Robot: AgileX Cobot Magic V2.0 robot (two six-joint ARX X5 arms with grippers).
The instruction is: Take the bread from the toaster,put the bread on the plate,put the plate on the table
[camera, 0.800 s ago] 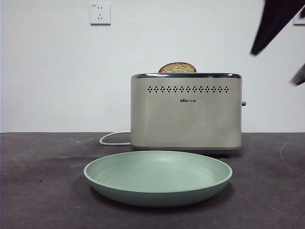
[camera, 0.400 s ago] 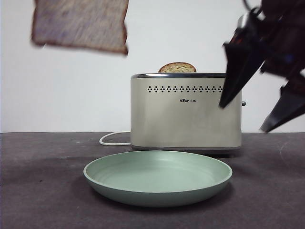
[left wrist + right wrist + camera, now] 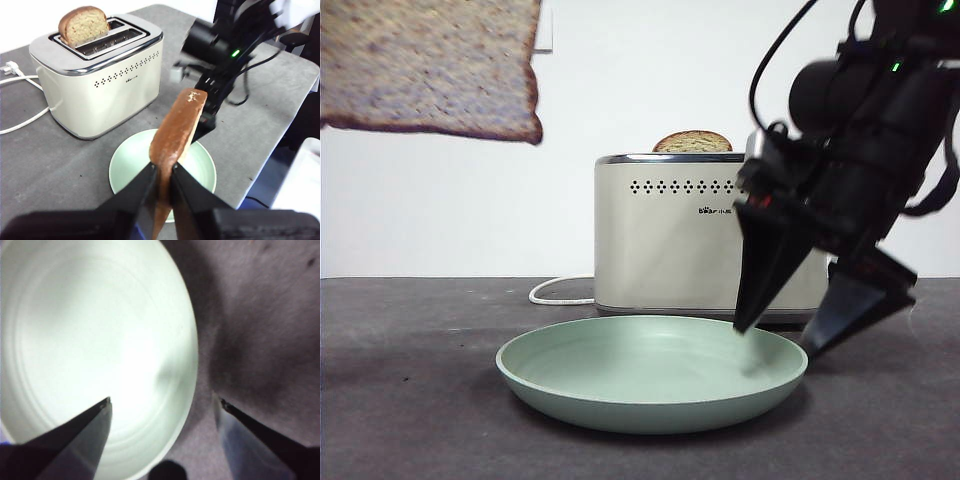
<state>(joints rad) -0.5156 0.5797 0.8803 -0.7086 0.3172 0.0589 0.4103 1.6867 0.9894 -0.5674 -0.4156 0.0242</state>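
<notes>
Above the table (image 3: 410, 400), only the left wrist view shows the left gripper (image 3: 161, 172) pinching the bread (image 3: 175, 132).

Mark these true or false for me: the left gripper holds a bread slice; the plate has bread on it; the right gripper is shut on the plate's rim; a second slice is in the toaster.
1. The left gripper holds the bread. True: its jaws clamp the slice on edge, above the plate.
2. The plate has bread on it. False: it holds nothing.
3. The right gripper is shut on the plate's rim. False: its jaws are open, one over the plate, one over the table outside the rim.
4. A second slice stands in the toaster. True.
</notes>
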